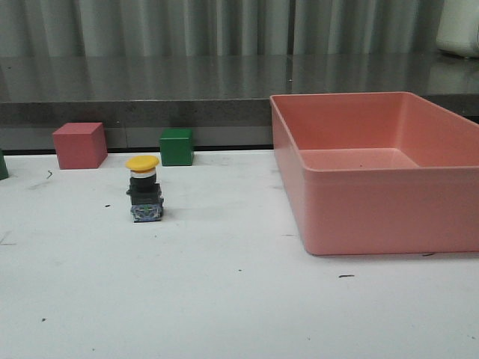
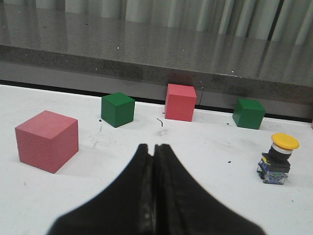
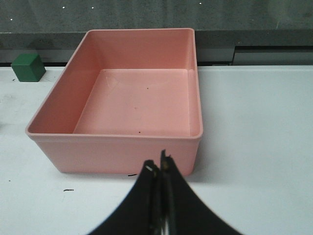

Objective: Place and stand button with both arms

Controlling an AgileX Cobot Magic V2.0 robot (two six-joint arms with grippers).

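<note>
Yellow-capped button [image 2: 278, 158] stands upright on its base, at two o'clock from the closed, empty left gripper [image 2: 153, 152], the nearer one; right gripper [image 3: 160, 169], also pinched shut and empty, faces the pink bin [image 3: 117, 147].

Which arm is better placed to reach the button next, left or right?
Probably left. The button stands upright on the table's left side and shows near the left hand. The right hand faces the empty pink bin. Both hands are shut.

no legible text, no labels
</note>
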